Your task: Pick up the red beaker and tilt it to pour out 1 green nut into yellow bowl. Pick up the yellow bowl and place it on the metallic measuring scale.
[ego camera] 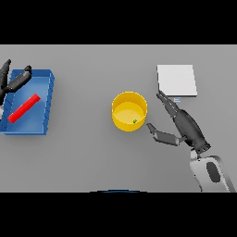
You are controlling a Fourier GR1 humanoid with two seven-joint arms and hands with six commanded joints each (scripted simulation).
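Now: right hand open beside yellow bowl, red beaker lying in blue tray

Right hand (183,122) comes in from the lower right, arm angled up toward the centre of the table (92,157). Fingers straight and spread, thumb stuck out to the left toward the bowl; released, grasping nothing. Thumb tip sits just right of the yellow bowl (129,111), near its near-right side, a small gap visible, not touching. Fingertips point to the far left and end close to the near-left corner of the metallic measuring scale (177,80).

Yellow bowl stands upright at about the middle of the table, left of the right hand. One green nut (135,121) lies inside it, on the bottom toward the near-right wall.

Scale is a flat pale square, far and right of the bowl, apart from it, a small label strip at its near edge. Nothing rests on it.

Left hand (14,79) is at the far-left edge, over the far-left corner of the blue tray (48,88). Fingers look relaxed and parted, holding nothing.

Red beaker (24,108) lies on its side inside the blue tray, slanted from near-left to far-right, well apart from the bowl. Left hand is just beyond its far end, not gripping it.
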